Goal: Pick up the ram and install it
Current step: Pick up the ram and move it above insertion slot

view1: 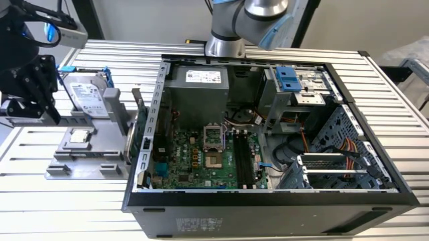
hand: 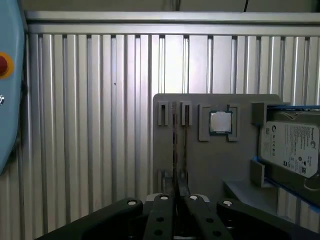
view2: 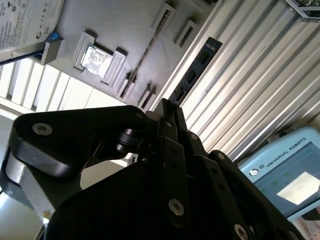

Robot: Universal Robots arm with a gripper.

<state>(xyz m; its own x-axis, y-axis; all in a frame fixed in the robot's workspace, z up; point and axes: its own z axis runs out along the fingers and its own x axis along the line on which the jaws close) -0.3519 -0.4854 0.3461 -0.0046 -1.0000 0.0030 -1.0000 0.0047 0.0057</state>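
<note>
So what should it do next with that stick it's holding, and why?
Probably carry it across to the open computer case. The claw is shut on the ram, clear of the grey holder, and the long black slots on the board look empty.

1 open computer case, 1 motherboard, 1 power supply, 1 grey parts holder, 1 hard drive, 1 processor chip, 1 ram, 1 robot arm, 1 gripper, 1 slatted metal table, 1 light-blue control pendant
</note>
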